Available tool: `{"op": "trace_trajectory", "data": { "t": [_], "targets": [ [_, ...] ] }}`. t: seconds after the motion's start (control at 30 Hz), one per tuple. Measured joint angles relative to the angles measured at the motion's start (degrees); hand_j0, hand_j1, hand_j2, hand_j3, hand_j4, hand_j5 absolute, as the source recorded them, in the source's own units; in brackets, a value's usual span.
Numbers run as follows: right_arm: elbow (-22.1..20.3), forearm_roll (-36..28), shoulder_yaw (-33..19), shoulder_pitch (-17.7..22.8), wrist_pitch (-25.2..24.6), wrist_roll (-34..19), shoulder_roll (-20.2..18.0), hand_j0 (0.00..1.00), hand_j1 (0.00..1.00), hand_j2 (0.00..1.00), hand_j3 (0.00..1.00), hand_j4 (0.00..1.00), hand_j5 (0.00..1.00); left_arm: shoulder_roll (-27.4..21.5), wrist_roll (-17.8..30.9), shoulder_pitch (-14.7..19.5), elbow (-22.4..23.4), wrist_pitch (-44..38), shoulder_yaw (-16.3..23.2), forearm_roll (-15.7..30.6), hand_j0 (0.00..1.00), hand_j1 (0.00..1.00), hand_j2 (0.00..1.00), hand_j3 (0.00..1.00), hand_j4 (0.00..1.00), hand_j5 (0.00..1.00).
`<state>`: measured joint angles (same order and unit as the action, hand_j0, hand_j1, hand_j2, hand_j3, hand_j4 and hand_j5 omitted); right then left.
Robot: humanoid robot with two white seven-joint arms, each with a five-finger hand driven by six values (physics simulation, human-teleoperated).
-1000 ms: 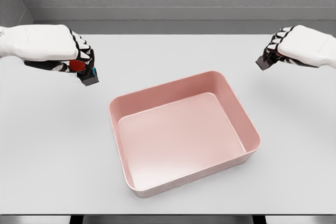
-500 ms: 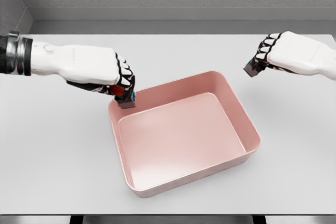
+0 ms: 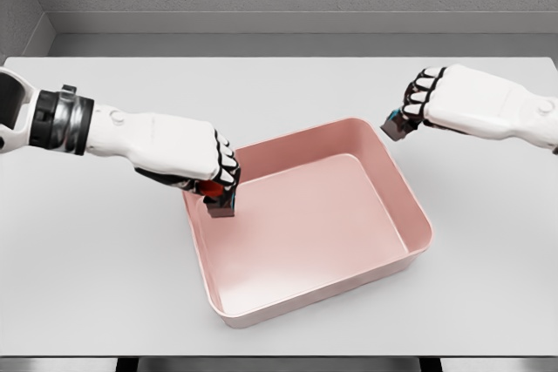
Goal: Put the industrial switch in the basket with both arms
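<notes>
The pink rectangular basket (image 3: 410, 212) sits mid-table, its inside bare. My left hand (image 3: 209, 176) hangs over the basket's left rim, fingers curled around a dark industrial switch (image 3: 218, 197) with a red button; the switch's lower end pokes down inside the rim. My right hand (image 3: 417, 102) hovers just beyond the basket's far right corner, fingers curled around a second dark switch (image 3: 394, 125) with a bit of teal showing. Both switches are mostly hidden by the fingers.
The white table (image 3: 96, 267) stretches around the basket, its front edge near the bottom of the view. A grey wall runs behind the table's far edge.
The left hand has carried its switch right and down, from the far left of the table to over the basket's left rim. The right hand has drifted left toward the basket's corner.
</notes>
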<state>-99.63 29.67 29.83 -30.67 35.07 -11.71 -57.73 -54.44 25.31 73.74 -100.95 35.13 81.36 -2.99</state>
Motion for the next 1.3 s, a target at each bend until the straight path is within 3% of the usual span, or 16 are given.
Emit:
{"op": "trace_trajectory", "data": {
  "t": [0.1, 0.23, 0.27, 0.67, 0.83, 0.9, 1.0, 1.07, 1.3],
  "targets": [
    [-0.58, -0.23, 0.06, 0.44, 0.01, -0.02, 0.32, 0.47, 0.47, 0.47, 0.47, 0.47, 0.47, 0.59, 0.02, 0.09, -0.02, 0.0, 0.11, -0.02, 0.61, 0.61, 0.61, 0.61, 0.61, 0.61],
    [-0.89, -0.36, 0.21, 0.44, 0.01, -0.06, 1.9, 0.47, 0.47, 0.47, 0.47, 0.47, 0.47, 1.01, 0.03, 0.09, 0.0, 0.0, 0.1, 0.0, 0.88, 0.88, 0.88, 0.88, 0.88, 0.88],
    [-0.92, -0.37, 0.26, 0.44, 0.01, -0.08, 2.3, 0.47, 0.47, 0.47, 0.47, 0.47, 0.47, 1.06, 0.03, 0.09, 0.0, -0.01, 0.09, 0.01, 0.91, 0.91, 0.91, 0.91, 0.91, 0.91],
    [-1.0, -0.38, 1.15, 1.67, 0.01, -0.29, 4.91, 0.5, 0.5, 0.5, 0.5, 0.5, 0.5, 0.22, -0.17, 0.62, 0.15, -0.01, -0.65, 0.66, 1.0, 1.0, 1.0, 1.0, 1.0, 1.0],
    [-1.0, -0.37, 2.05, 1.85, 0.02, -0.46, 6.27, 0.53, 0.53, 0.53, 0.53, 0.53, 0.53, -6.5, -0.56, 0.61, 4.44, -0.02, -2.85, 8.08, 1.0, 1.0, 1.0, 1.0, 1.0, 1.0],
    [-1.0, -0.38, 2.23, 1.85, 0.02, -0.51, 6.79, 0.7, 0.7, 0.7, 0.7, 0.7, 0.7, -8.7, -0.61, -1.41, 7.2, 0.0, -3.07, 11.7, 1.0, 1.0, 1.0, 1.0, 1.0, 1.0],
    [-1.0, -0.38, 2.91, 1.85, 0.01, -0.5, 7.25, 0.84, 0.84, 0.84, 0.84, 0.84, 0.84, -10.81, -0.65, -3.61, 11.11, 0.0, -3.09, 15.51, 1.0, 1.0, 1.0, 1.0, 1.0, 1.0],
    [-1.0, -0.39, 3.2, 1.93, 0.01, -0.48, 7.4, 0.9, 0.9, 0.9, 0.9, 0.9, 0.9, -11.35, -0.66, -5.1, 12.94, 0.01, -3.0, 16.85, 1.0, 1.0, 1.0, 1.0, 1.0, 1.0],
    [-1.03, -0.46, 3.46, 1.85, 0.0, -0.07, 7.54, 0.96, 0.96, 0.96, 0.96, 0.96, 0.96, -11.36, -0.67, -5.45, 15.41, -0.01, -2.79, 18.04, 1.0, 1.0, 1.0, 1.0, 1.0, 1.0]
  ]
}}
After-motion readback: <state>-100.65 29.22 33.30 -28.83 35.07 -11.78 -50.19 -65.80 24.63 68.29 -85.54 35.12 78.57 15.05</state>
